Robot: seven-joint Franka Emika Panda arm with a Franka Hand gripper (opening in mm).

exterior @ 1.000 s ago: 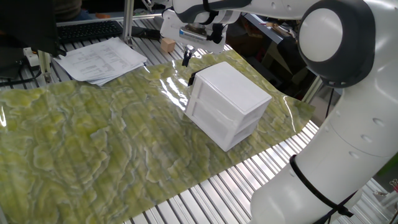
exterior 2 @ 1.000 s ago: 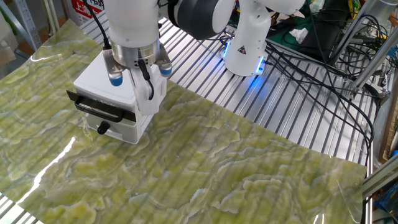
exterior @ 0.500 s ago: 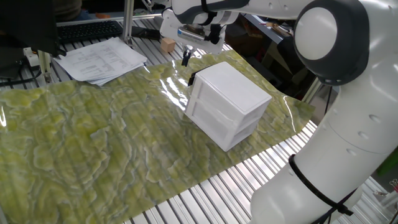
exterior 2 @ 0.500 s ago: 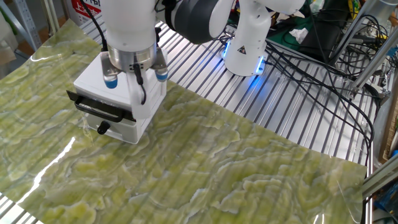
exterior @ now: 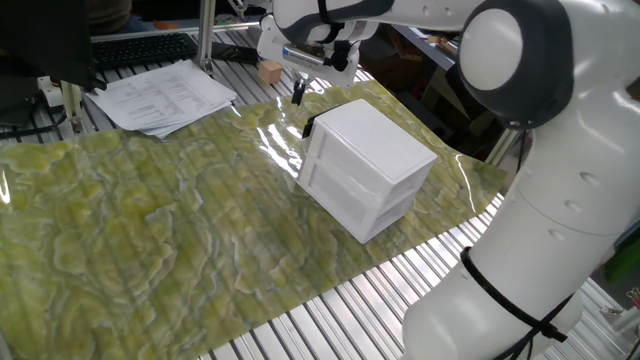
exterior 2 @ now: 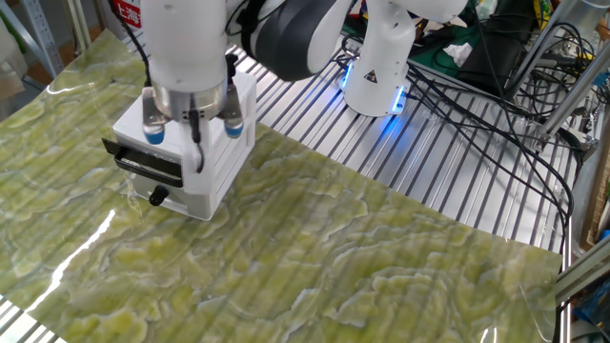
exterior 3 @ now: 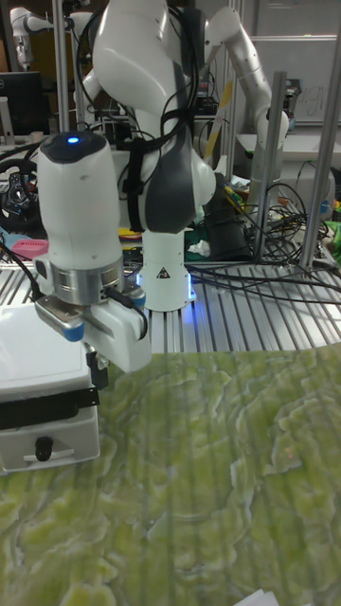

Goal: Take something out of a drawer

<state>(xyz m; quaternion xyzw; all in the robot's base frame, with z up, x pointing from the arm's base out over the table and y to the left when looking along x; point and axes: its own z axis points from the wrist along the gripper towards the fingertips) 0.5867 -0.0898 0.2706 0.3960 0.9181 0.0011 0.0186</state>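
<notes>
Poised with the end effector just over the front edge of the white cabinet, above the black handle of the upper drawer, presumably to hook that handle and pull. Clenched, with only one dark finger showing. Shows the seemingly shut drawer front only from the other fixed view and the tall one. Shows only from the rear-side fixed view a wooden cube on the bare counter near the arm, perhaps the thing wanted, with the drawer's inside hidden.

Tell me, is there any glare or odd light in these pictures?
One fixed view: bright white glare streaks on the green mat beside the white cabinet. The other fixed view: blue glow at the robot base. Tall fixed view: a blue light on the arm, mat evenly lit.
</notes>
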